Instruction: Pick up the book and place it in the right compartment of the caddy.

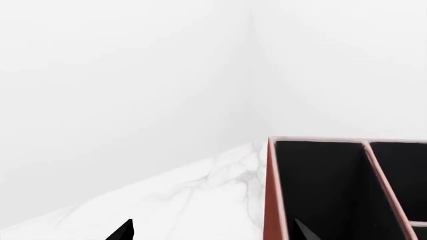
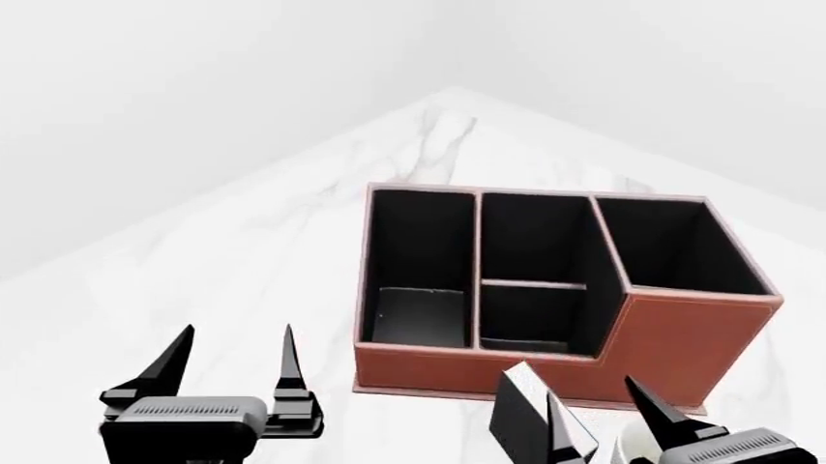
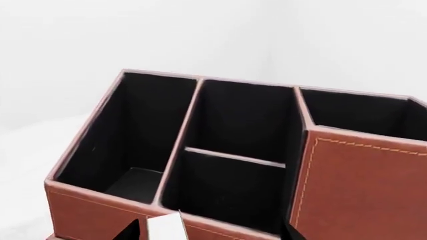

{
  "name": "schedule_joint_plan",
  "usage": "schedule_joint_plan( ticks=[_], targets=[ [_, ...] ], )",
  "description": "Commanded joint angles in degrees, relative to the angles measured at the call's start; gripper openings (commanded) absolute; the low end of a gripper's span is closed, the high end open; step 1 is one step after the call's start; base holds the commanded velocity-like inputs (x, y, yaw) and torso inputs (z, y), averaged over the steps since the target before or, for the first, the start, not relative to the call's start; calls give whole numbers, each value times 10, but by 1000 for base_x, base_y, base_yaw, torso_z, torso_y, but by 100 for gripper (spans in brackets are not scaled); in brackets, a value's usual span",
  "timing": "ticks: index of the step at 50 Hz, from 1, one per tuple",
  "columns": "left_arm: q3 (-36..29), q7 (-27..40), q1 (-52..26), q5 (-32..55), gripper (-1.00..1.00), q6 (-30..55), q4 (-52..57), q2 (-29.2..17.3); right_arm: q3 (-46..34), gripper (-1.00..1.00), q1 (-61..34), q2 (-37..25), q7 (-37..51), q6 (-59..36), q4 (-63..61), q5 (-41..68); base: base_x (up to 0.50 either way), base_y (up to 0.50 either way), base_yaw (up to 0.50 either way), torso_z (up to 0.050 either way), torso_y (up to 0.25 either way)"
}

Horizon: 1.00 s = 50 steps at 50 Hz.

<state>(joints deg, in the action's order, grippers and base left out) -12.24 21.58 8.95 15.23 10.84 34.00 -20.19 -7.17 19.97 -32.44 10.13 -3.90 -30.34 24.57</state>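
The reddish-brown caddy (image 2: pixel 671 338) stands mid-table with its stepped front toward me; it also shows in the right wrist view (image 3: pixel 360 185) and the left wrist view (image 1: pixel 272 200). Its tall square right compartment (image 2: pixel 671 246) is empty and shows in the right wrist view (image 3: pixel 360 112). The black book (image 2: pixel 519 418) stands just before the caddy's front. Its white page edge (image 3: pixel 167 229) lies between my right gripper's fingers, close to one finger. My right gripper (image 2: pixel 597 401) is open. My left gripper (image 2: pixel 236 338) is open and empty, left of the caddy.
A white mug (image 2: pixel 635 447) shows partly at the bottom edge beside my right gripper. The white marble table (image 2: pixel 258 251) runs back to a corner where two white walls meet. The caddy's long left section holds a dark flat floor.
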Motion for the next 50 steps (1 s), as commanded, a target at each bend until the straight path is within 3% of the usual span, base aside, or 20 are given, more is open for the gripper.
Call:
schedule_joint_plan(
  ticks=[1,50],
  targets=[
    [-1,2,0,1,100,-1,0,-2,-15,100,-5,6,-11,4,25,-3,0,0,0,0,0],
    [-10,10,-3,2,100,-4,-4,-8,-46,100,-8,22,-31,22,99,-16,0,0,0,0,0]
  ],
)
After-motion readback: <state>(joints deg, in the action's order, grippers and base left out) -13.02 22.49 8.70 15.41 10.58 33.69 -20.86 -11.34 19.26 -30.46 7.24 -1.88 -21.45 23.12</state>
